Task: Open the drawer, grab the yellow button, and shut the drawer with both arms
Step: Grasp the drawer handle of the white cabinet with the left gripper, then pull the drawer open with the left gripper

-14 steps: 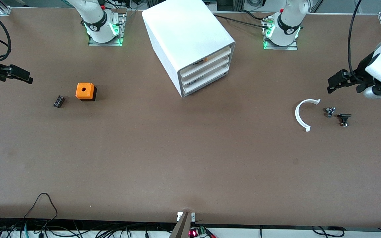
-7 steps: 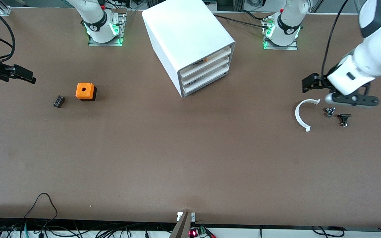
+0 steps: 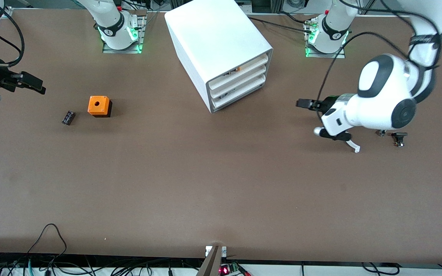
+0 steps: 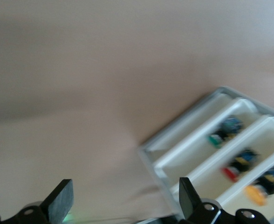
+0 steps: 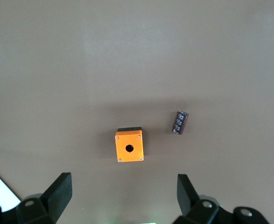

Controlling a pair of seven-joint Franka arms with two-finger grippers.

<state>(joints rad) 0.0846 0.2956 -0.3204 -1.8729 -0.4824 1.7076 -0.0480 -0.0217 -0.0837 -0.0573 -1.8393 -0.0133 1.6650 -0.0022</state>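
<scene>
The white cabinet point(image 3: 217, 42) stands at the table's back middle. Its top drawer point(image 3: 249, 64) sits pushed in, like the two below it. A speck of the orange button point(image 3: 237, 69) shows in it. In the left wrist view the drawer point(image 4: 230, 196) holds the orange-capped button point(image 4: 256, 192). My left gripper point(image 3: 304, 103) is open and empty above the table, beside the cabinet's front on the left arm's side, and shows open in its wrist view point(image 4: 125, 205). My right gripper point(image 3: 35, 86) is open and empty near the right arm's end, also open in its wrist view point(image 5: 123, 193).
An orange cube with a hole point(image 3: 99, 105) and a small black part point(image 3: 68, 117) lie near the right gripper. A white curved piece point(image 3: 354, 147) is mostly hidden under the left arm. Two small black parts point(image 3: 399, 138) lie beside it. The lower drawers hold red-capped point(image 4: 231, 172) and green-capped point(image 4: 215, 139) buttons.
The left arm has swung from the table's end toward the cabinet and now covers the white curved piece. The right gripper has shifted slightly toward the orange cube.
</scene>
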